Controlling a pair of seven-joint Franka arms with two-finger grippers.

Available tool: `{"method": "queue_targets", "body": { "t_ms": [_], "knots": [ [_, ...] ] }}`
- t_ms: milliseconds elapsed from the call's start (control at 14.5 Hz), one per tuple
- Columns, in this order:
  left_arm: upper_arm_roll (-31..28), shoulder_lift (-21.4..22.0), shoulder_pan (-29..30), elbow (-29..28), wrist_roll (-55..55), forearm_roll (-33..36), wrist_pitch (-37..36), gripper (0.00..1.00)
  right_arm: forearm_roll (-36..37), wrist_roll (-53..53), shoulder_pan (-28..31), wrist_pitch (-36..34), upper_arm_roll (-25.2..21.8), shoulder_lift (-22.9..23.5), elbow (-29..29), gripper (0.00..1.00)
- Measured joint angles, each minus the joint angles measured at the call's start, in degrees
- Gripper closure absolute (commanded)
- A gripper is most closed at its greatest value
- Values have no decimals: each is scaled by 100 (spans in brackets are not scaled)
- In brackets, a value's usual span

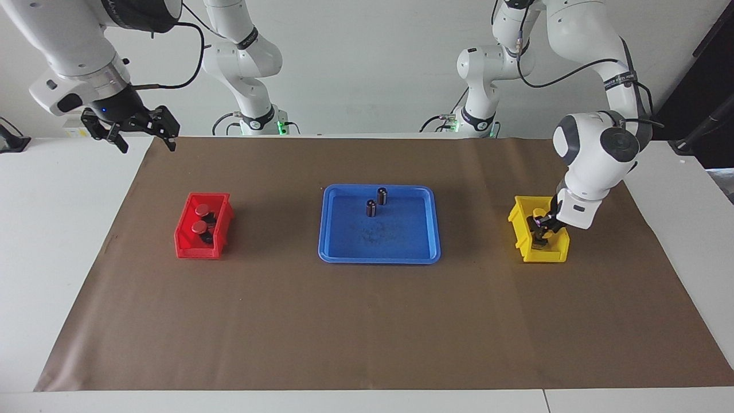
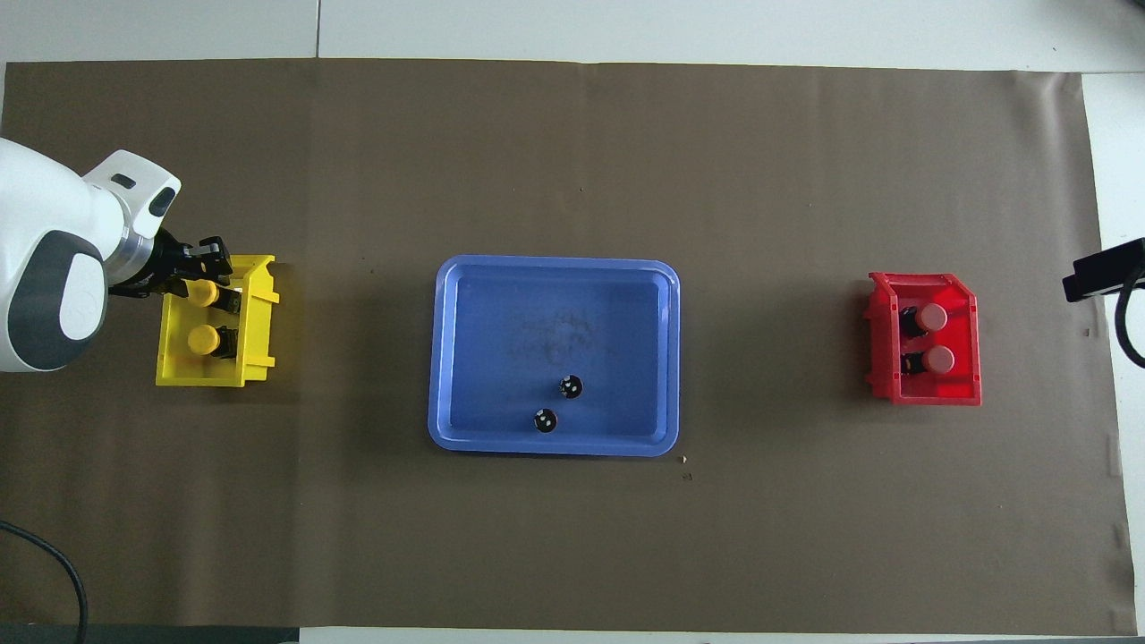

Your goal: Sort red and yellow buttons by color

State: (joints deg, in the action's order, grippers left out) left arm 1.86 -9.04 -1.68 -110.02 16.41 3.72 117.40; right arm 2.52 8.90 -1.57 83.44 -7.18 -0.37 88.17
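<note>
Altogether two red buttons (image 2: 934, 317) lay in red bin (image 2: 971, 394), two yellow buttons (image 2: 204, 339) in yellow bin (image 2: 261, 309); left gripper (image 2: 210, 279) reached in, grip unclear; right gripper (image 1: 143, 127) waited raised, fingers apart

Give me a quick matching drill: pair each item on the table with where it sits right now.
Items:
1. red buttons
2. yellow buttons
3. dark cylinders
4. right claw

Places:
A. in the blue tray
B. raised over the table edge, at the right arm's end
C. in the red bin
D. in the yellow bin, with the left claw

Pairs: 1-C, 2-D, 3-A, 4-B
</note>
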Motion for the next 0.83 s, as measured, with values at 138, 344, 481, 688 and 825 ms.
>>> {"method": "queue_targets", "body": {
  "t_ms": [138,344,481,688,825],
  "knots": [
    [2,4,-44,355,-55,0,-228,0,0,0,2,-22,-4,0,0,0],
    [9,73,-115,907,-321,0,-868,0,0,0,-11,-23,-3,0,1,0],
    [40,194,-132,1336,-839,0,-1434,0,0,0,-14,-23,-3,0,1,0],
    [98,476,-203,1620,-1434,-62,-2035,0,0,0,-15,-23,-3,0,1,0],
    [77,646,-198,1697,-1567,-338,-2178,0,0,0,-15,-23,-3,0,1,0]
  ]
}}
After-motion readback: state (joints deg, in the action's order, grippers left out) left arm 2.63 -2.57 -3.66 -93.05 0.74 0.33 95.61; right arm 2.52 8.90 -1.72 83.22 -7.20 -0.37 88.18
